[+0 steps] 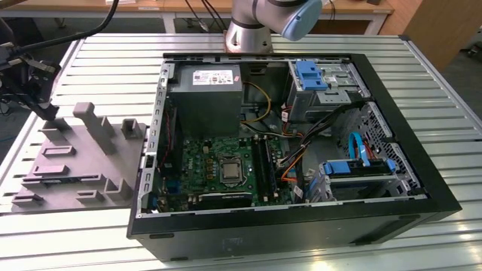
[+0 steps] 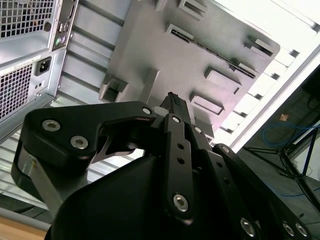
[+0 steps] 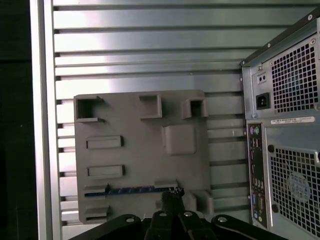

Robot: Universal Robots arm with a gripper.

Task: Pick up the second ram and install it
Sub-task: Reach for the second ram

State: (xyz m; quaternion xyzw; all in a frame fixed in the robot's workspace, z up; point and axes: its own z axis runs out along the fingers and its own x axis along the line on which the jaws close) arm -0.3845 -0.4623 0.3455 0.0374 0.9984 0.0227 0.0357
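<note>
Holds jaws pressed together on nothing, poised over the grey fixture tray (image 3: 135, 150), with the pick not yet begun.

Hangs as an empty gripper (image 2: 172, 100) above that tray, seemingly well clear of it, though hard to judge for height from both wrist views. Lines up, in the first wrist view, with one end of the second ram (image 3: 127, 190): a thin blue strip seated edge-up in a long slot of the tray, untouched, apart from the computer case (image 3: 295, 132) beside the tray. Reads, by judgement, as the approach step. Calls next for jaws spread enough to straddle the thin board, squared across its length, then lowered straight and closed gently on its upper edge.
</note>
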